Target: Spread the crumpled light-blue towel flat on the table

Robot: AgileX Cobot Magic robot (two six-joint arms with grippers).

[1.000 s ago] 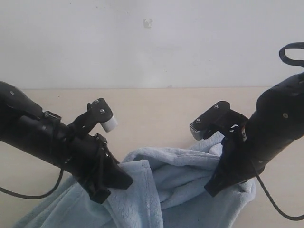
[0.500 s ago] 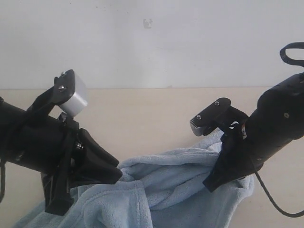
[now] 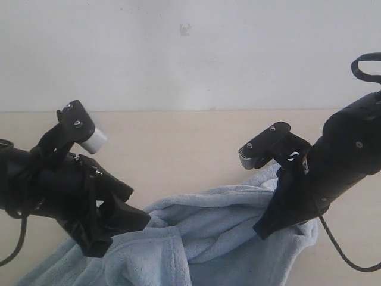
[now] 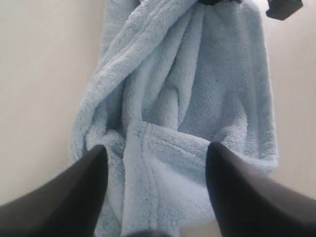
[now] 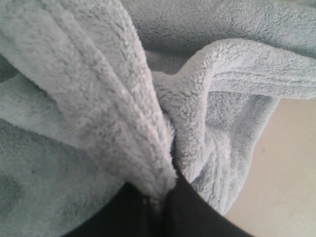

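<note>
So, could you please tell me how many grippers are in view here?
2. The left gripper hangs open over the towel; the right gripper is shut on a bunched fold of it.

A plain white wall [image 3: 119, 53] rises behind the far edge of the table [image 3: 190, 137], running its full width. A small greyish mark [image 3: 185, 28] sits high on the wall, roughly above the middle of that edge.
</note>
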